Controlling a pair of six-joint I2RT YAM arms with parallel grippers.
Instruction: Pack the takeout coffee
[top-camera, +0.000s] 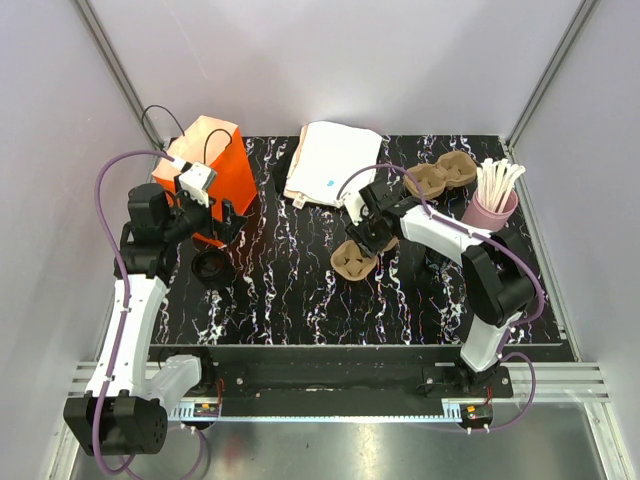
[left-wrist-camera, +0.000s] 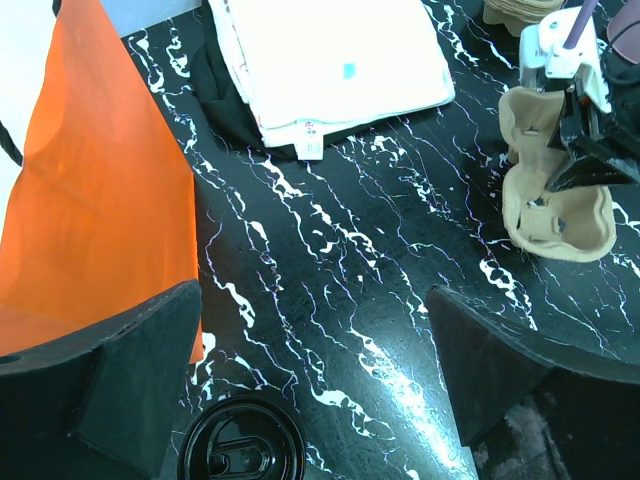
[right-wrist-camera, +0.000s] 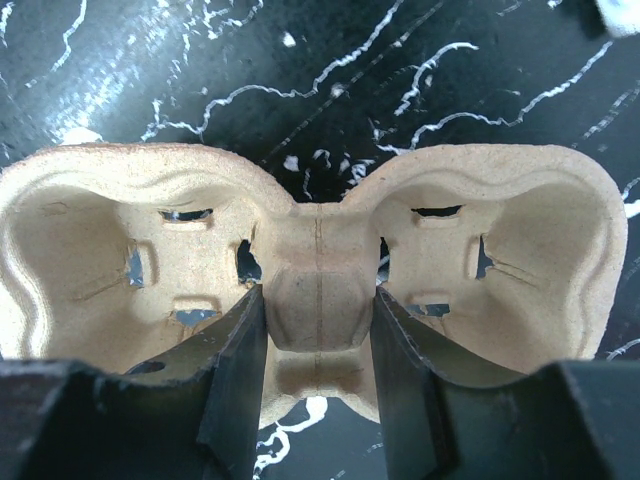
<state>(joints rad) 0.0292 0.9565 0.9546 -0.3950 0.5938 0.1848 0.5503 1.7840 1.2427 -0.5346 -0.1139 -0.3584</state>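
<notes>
The takeout coffee (top-camera: 211, 266), a black lidded cup, is seen standing upright on the marbled black table (top-camera: 300, 300), at the left side just in front of the orange bag (top-camera: 215, 160). It is not held. The left gripper (left-wrist-camera: 312, 300) is observed above and just behind the cup, its jaws spread wide with nothing between them. The right gripper (right-wrist-camera: 318, 300) is opening around the central ridge of a pulp cup carrier (right-wrist-camera: 100, 250), one finger (right-wrist-camera: 235, 380) at each side of it, near the middle of the table. More carriers (top-camera: 440, 175) are noted at the far right, beside a pink cup of white sticks (top-camera: 490, 208). A stack of white cloths lies at the far centre.
</notes>
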